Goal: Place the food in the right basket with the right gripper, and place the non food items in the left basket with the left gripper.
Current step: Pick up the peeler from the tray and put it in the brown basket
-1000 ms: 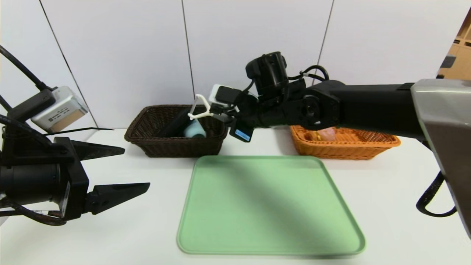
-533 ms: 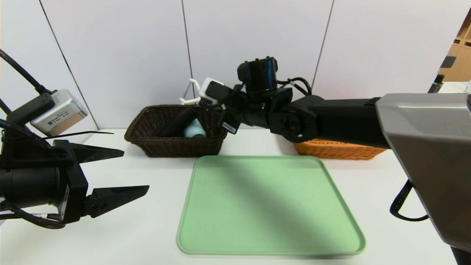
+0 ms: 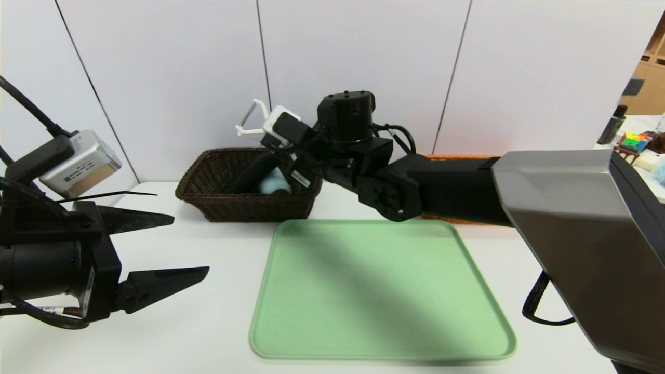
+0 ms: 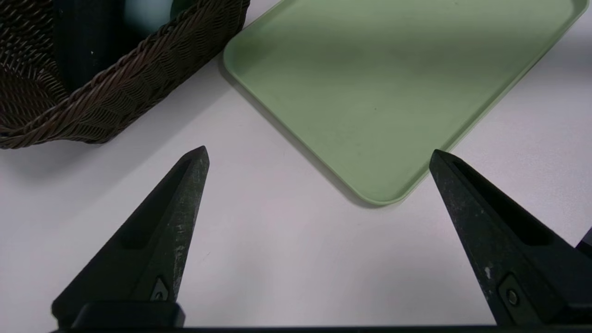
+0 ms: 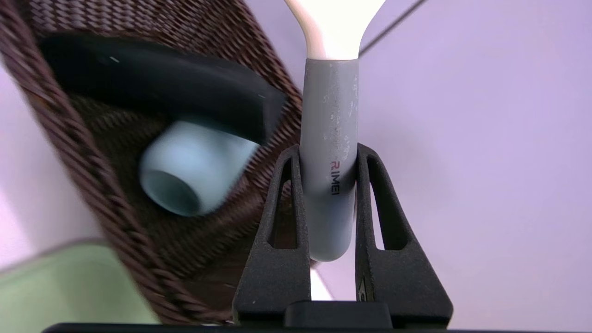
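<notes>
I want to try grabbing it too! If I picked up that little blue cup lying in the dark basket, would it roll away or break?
The cup lies on its side in the dark basket and looks round, so it would probably roll if nudged. It seems to be smooth plastic: likely light, a bit slippery, and unlikely to break. The black pouch over it might slow it.

So I'm counting two wicker baskets, one dark brown basket (image 3: 248, 206) and one orange basket (image 3: 452, 220) that's mostly hiding behind the arm. One green tray (image 3: 382, 291), one peeler (image 5: 329, 129), one blue-grey cup (image 5: 192, 169), one black pouch (image 5: 157, 83). Two grippers showing, each with two fingers.
</notes>
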Controlling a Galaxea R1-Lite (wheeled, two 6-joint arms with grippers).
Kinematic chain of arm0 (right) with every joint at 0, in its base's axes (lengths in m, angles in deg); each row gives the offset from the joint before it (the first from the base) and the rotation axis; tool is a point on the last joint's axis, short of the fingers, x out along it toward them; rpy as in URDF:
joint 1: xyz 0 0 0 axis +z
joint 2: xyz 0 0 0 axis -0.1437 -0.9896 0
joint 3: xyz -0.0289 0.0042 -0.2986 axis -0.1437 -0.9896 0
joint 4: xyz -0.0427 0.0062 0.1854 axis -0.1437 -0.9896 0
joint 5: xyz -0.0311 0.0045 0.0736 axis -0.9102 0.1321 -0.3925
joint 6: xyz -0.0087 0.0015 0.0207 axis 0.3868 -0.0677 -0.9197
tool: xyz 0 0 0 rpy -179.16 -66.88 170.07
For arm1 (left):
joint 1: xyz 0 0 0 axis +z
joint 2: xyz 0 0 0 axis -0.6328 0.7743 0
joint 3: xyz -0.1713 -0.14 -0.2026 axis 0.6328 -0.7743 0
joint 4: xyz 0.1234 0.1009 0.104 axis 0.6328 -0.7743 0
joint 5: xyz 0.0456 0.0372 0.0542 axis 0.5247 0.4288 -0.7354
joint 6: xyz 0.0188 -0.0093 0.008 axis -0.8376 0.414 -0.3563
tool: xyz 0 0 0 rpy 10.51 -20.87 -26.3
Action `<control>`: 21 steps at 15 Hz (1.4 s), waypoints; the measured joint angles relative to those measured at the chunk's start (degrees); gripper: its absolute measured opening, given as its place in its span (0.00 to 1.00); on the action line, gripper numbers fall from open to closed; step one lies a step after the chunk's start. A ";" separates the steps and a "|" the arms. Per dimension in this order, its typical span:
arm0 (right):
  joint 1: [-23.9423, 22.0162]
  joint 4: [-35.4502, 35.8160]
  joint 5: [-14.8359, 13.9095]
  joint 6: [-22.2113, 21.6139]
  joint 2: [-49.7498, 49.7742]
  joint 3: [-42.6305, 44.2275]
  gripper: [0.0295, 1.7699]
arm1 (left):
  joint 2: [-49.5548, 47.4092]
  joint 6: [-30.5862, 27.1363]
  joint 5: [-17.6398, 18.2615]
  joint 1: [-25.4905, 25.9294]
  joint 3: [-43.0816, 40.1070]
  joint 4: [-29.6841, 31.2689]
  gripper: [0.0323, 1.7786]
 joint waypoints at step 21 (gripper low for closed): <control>0.43 1.22 -3.06 -21.77 -3.34 0.66 0.15 | -0.30 -0.09 0.00 -0.20 -1.24 0.00 0.95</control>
